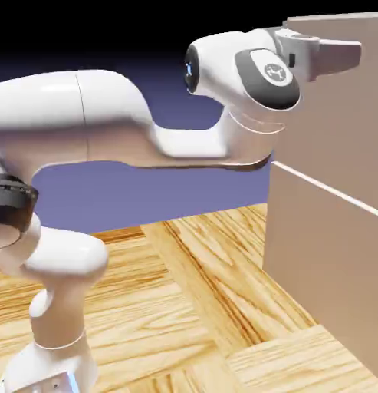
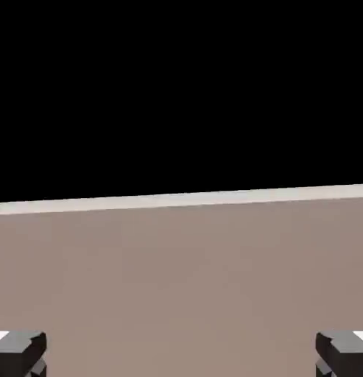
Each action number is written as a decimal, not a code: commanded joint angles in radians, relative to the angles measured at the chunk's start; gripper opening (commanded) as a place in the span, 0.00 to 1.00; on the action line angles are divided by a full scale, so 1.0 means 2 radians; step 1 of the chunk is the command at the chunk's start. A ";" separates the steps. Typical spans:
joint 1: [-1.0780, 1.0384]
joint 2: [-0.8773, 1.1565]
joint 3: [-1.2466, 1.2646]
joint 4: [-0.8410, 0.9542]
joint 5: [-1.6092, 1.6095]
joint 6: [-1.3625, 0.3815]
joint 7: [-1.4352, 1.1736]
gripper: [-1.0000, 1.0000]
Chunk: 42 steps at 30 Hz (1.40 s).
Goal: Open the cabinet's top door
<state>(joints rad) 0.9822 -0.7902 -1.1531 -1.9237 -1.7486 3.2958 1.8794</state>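
The cabinet [image 1: 330, 261] is a tall beige box at the exterior view's right, with a thin pale seam slanting across its front. Above that seam lies the top door [image 1: 337, 130], a plain flat panel; its handle is hidden in both views. My gripper [image 1: 351, 54] is up at the door's upper part, close in front of the panel. In the hand view my gripper [image 2: 181, 357] is open, its two grey fingertips [image 2: 18, 352] far apart at the bottom corners with nothing between them. A beige cabinet panel [image 2: 181, 287] fills the lower half, capped by a pale edge, with black above.
A wooden table top [image 1: 192, 307] spreads from the cabinet's foot toward the lower left. My arm's base [image 1: 54, 361] stands at the lower left, and the upper arm [image 1: 107, 115] spans across the exterior view toward the cabinet.
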 commanded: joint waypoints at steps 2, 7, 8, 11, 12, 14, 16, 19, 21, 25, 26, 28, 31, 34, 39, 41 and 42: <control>0.024 -0.005 -0.029 0.022 -0.044 0.006 0.028 0.50; 0.084 -0.019 -0.100 0.077 -0.152 0.023 0.099 0.50; 0.097 -0.022 -0.115 0.088 -0.174 0.026 0.113 0.50; 0.133 -0.030 -0.158 0.121 -0.239 0.035 0.156 0.50; 0.145 -0.033 -0.172 0.132 -0.261 0.039 0.170 0.50; 0.169 -0.038 -0.201 0.154 -0.304 0.045 0.198 0.50; 0.172 -0.039 -0.204 0.157 -0.309 0.046 0.201 0.50; 0.226 -0.031 -0.244 0.202 -0.302 0.052 0.205 0.50; 0.262 -0.026 -0.271 0.232 -0.297 0.056 0.207 0.50; 0.262 -0.027 -0.266 0.229 -0.300 0.045 0.208 0.00; 0.244 -0.031 -0.249 0.211 -0.305 0.032 0.207 0.00; 0.209 -0.040 -0.214 0.175 -0.316 0.006 0.207 0.00; 0.156 -0.052 -0.166 0.120 -0.332 -0.033 0.215 0.00; 0.102 -0.062 -0.122 0.066 -0.346 -0.071 0.225 0.00; 0.012 -0.075 -0.053 -0.023 -0.357 -0.130 0.246 0.00; -0.024 -0.079 -0.027 -0.057 -0.356 -0.151 0.253 0.00; -0.043 -0.081 -0.013 -0.074 -0.355 -0.162 0.256 0.00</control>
<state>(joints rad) 0.8971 -0.9518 -1.1804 -2.0710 -2.4584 2.9735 2.3922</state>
